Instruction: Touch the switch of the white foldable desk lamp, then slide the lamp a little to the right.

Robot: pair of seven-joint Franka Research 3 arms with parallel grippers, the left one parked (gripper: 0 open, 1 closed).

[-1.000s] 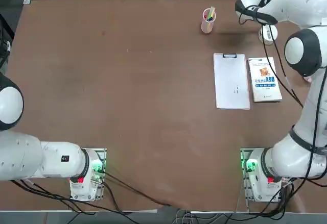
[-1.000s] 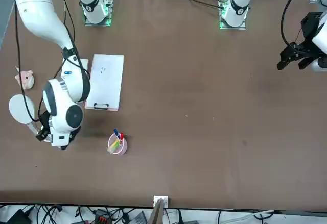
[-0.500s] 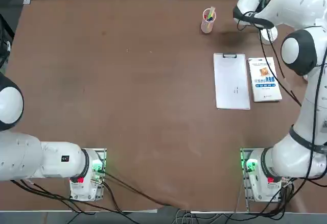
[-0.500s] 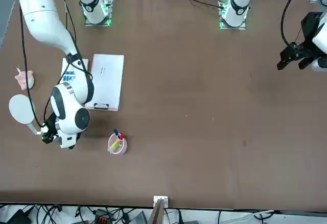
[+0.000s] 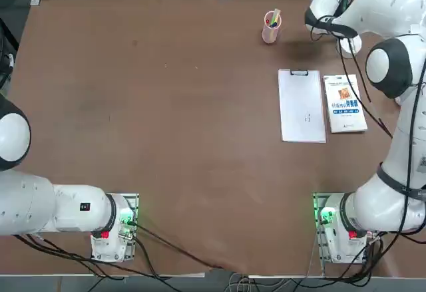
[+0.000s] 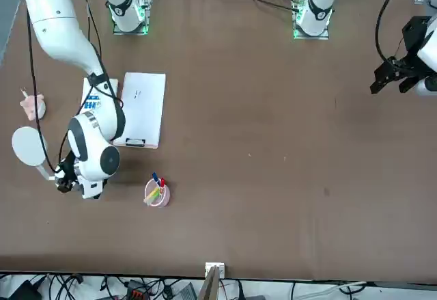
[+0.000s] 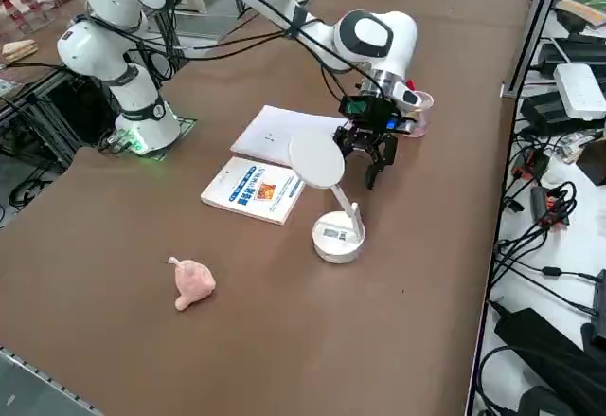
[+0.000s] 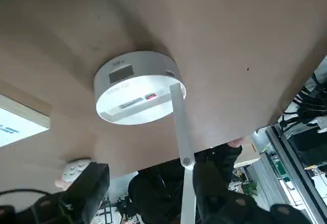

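Observation:
The white foldable desk lamp (image 7: 333, 209) stands near the table's right edge on its round base (image 8: 135, 86), its thin arm (image 8: 180, 127) rising to a flat round head (image 6: 27, 144). The switch shows small and red on the base's top in the wrist view. My right gripper (image 7: 369, 158) hangs open and empty above the table, just beyond the lamp head, between the lamp and the pink pen cup. In the wrist view my gripper (image 8: 152, 182) looks down at the base, with one dark finger (image 8: 89, 180) on each side of the lamp arm. Nothing touches the lamp.
A pink pen cup (image 5: 270, 27) stands close to the gripper. A white clipboard (image 5: 301, 106) and a book (image 5: 345, 103) lie beside each other nearer the arm's base. A pink pig figurine (image 7: 194, 283) sits by the table's right edge.
My right wrist has shifted off the lamp head toward the pen cup, mostly in the first half second. The gripper stayed open and the lamp has not moved.

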